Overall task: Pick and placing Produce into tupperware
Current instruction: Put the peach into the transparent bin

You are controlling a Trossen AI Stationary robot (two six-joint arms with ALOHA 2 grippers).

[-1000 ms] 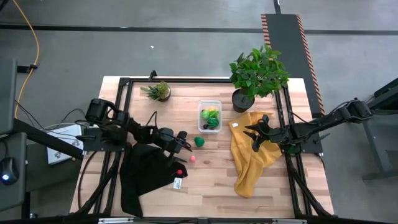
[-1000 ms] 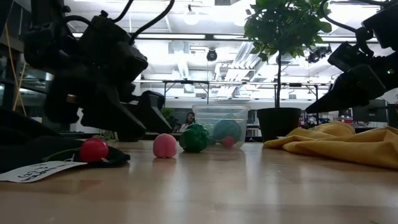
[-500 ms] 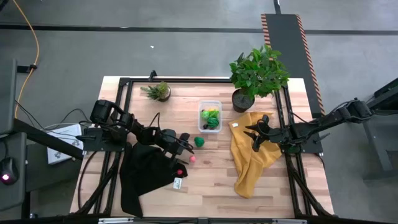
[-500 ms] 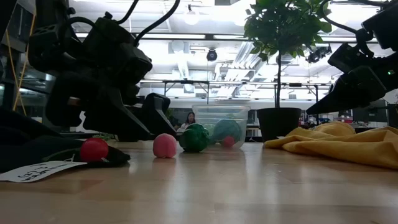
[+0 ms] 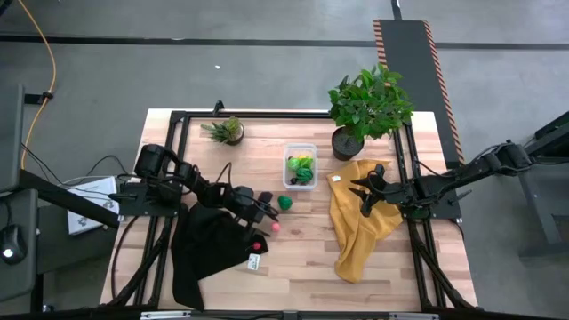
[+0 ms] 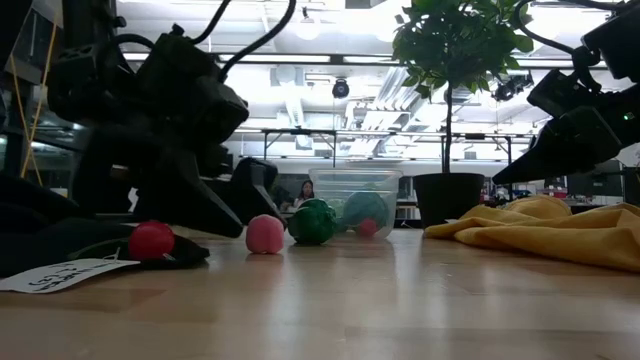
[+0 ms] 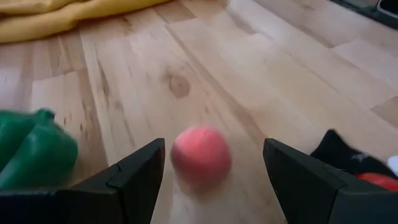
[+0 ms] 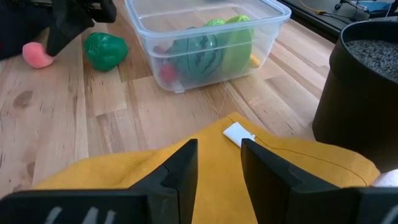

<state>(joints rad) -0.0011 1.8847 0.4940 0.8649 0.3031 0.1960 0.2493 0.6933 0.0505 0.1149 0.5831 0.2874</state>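
A small pink ball (image 5: 275, 227) (image 7: 200, 154) lies on the bare wood. My left gripper (image 5: 266, 213) (image 7: 214, 180) is open, low over the table, one finger on either side of the ball and clear of it. A green toy piece (image 5: 284, 203) (image 7: 34, 152) rests just beyond, toward the far edge. A red piece (image 5: 256, 246) (image 6: 151, 240) sits on the black cloth (image 5: 209, 244). The clear tupperware (image 5: 300, 165) (image 8: 208, 37) holds a striped melon, a light-green piece, a yellow one and a small red one. My right gripper (image 5: 364, 197) (image 8: 219, 168) is open above the yellow cloth (image 5: 360, 222).
A large potted plant (image 5: 366, 107) stands right of the tupperware, a small one (image 5: 227, 131) at the far left. A white tag (image 5: 253, 262) lies on the black cloth's edge. A black frame (image 5: 267, 114) rims the table. Bare wood (image 5: 302, 258) stretches between the two cloths.
My left gripper has barely moved, still low by the pink ball, staying open. The ball, the green piece and my right arm have kept still.
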